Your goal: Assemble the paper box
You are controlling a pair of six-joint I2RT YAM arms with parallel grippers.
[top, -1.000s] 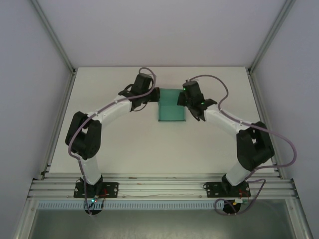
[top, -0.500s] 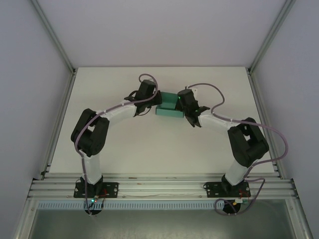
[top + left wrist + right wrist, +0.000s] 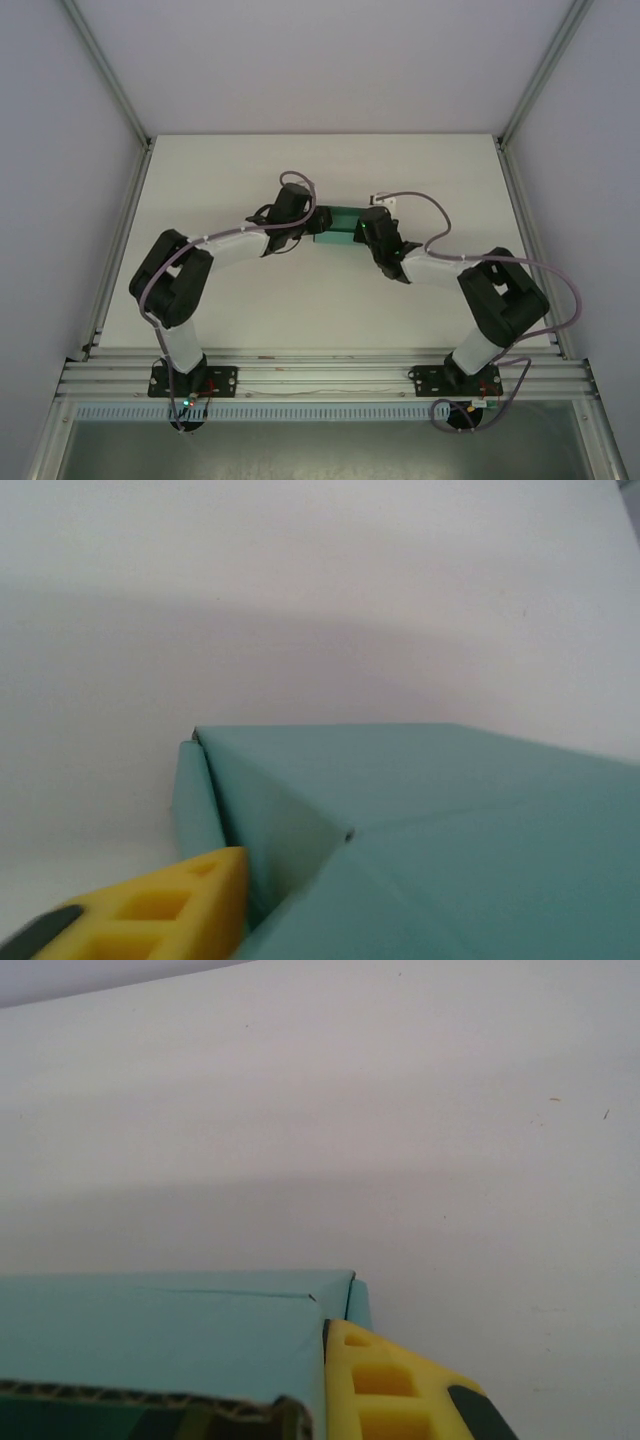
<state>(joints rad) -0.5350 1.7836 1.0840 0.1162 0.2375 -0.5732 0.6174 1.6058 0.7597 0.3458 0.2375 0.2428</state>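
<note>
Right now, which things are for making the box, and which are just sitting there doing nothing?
For the job: paper box, left gripper, right gripper.
Just there: table, metal rail along the near edge.

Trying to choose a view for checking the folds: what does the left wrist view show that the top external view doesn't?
Left wrist view adds: the paper box up close, with its creases, a tucked corner flap and a yellow fingertip beside that corner. Top external view adds: the left claw and right claw at opposite ends of the box, mid-table, with both whole arms. Shared: the teal box and the white table surface.
</note>
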